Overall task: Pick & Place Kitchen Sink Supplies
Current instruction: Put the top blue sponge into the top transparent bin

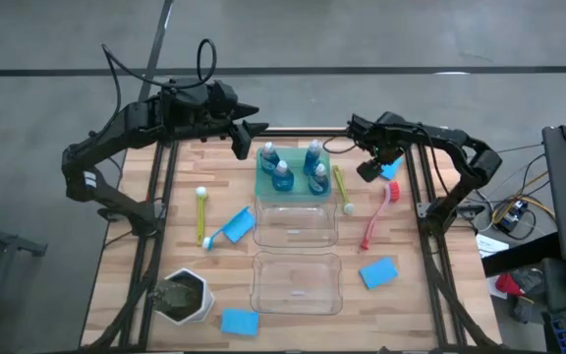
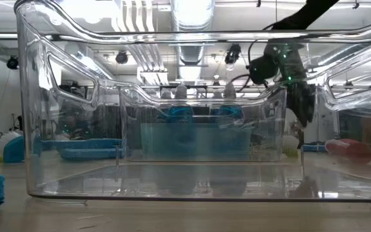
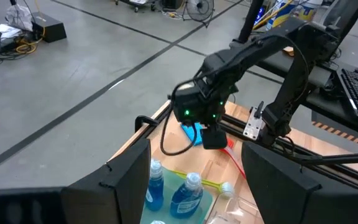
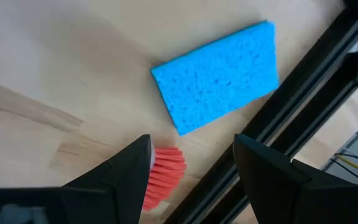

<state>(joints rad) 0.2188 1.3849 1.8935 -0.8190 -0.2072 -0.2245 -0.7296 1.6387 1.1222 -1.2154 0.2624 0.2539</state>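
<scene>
Our right gripper (image 4: 191, 165) hovers partly open, empty, above the blue sponge (image 4: 219, 76); we'd judge it light and squashy, probably best pinched across its short sides.

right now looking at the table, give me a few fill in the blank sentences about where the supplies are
The four bottles stand in the ____ tray.
The right gripper is open above a ____ sponge.
The red brush lies on the table's ____ side in the high view.
The two clear bins hold ____ supplies.

Missing words: green; blue; right; no
</scene>
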